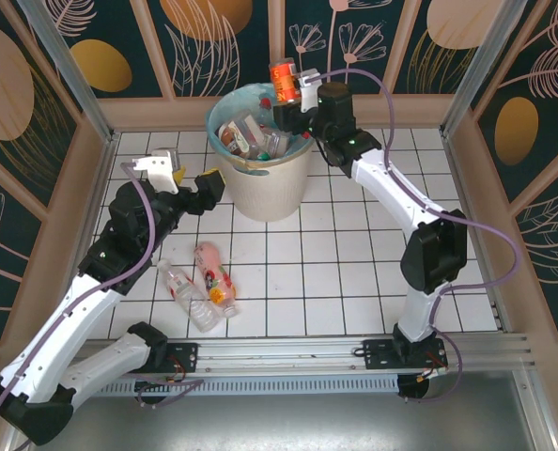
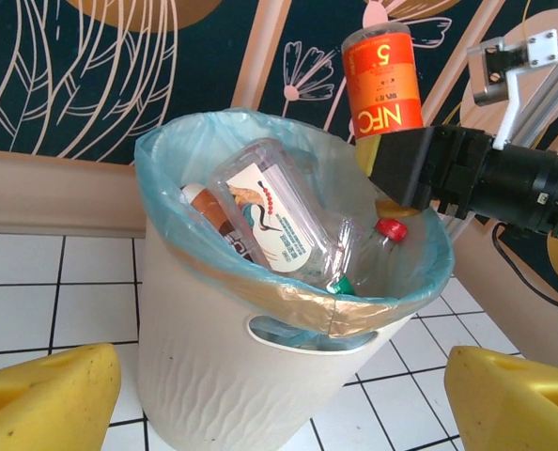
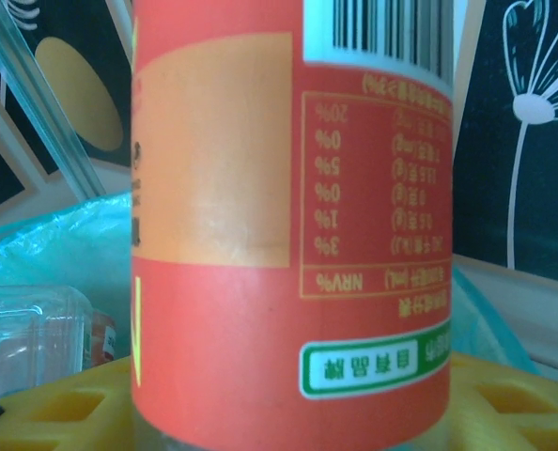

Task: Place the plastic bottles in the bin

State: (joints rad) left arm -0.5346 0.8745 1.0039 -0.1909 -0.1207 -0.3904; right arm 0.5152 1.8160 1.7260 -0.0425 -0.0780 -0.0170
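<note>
**Item in hand:** the orange-labelled bottle [image 2: 382, 80] stands with its long axis upright. It is clenched low on its body by the right gripper [image 1: 286, 98] and held clear above the bin [image 1: 270, 183].

**Governing relation:** the bottle sits over the far-right part of the rim. The opening lies below it and toward the near left. In my judgement a small shift that way would centre the drop, as a release here could catch the rim.

**Bin contents:** several bottles already lie inside.

**Outstanding:** a pink-labelled bottle [image 1: 213, 271] and a clear bottle [image 1: 187, 293] lie on the bench [image 1: 354, 282], near left of the bin.

**Other arm:** the left gripper [image 1: 207, 188] is spread and empty just left of the bin. It is the nearer one to those two.
</note>
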